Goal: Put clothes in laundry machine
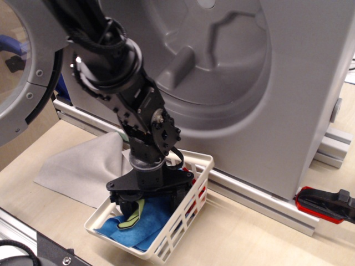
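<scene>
My gripper [154, 204] reaches down into the white slotted basket [176, 233] in front of the laundry machine [302, 83]. Its two dark fingers [128, 208] stand apart and press into the clothes. A bright blue cloth [145, 226] lies at the basket's bottom, with the lime-green sock piece [133, 219] on it by the left finger. The red cloth [194, 203] shows only through the basket's slots. The darker blue piece is hidden. The wide drum opening [211, 61] is uncovered behind the arm, and the round door [30, 83] is swung open at the left.
The basket is tipped, its near side wall facing the camera. A grey mat [77, 166] lies under its left end. An aluminium rail [249, 195] runs along the washer's base. A red and black object [324, 204] lies at the right on the table.
</scene>
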Tool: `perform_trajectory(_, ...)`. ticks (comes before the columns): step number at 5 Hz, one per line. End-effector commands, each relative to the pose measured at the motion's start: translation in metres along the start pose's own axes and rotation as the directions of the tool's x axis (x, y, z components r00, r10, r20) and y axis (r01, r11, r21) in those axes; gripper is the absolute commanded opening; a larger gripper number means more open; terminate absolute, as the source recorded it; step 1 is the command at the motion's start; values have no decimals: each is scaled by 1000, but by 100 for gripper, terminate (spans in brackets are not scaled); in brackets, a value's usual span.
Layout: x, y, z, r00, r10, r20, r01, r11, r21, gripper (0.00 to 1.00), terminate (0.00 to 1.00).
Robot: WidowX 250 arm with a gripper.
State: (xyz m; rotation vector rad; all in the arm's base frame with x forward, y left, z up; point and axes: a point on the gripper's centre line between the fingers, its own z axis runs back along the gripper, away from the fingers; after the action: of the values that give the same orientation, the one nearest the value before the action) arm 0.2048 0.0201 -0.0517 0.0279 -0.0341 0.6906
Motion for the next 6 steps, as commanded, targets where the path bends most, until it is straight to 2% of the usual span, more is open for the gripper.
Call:
perform_trajectory(1, 11, -10, -1, 1000, 10, 20, -10, 1000, -7, 100, 0)
perform_trajectory(2, 9, -8, 10, 1000, -21, 11, 21, 1000, -1, 0, 0)
perform_trajectory(3, 7, -4, 32, 1000, -13, -7, 13, 1000, -20, 0, 0)
perform_trajectory(4, 5, -1, 54, 998, -36, -49, 34, 999, -39, 0, 0)
perform_trajectory(5, 7, 4, 67, 997, -51, -55, 47, 997, -66, 0, 0)
perform_trajectory(6, 13, 4, 104, 995, -71, -72, 62, 990, -123, 0, 0)
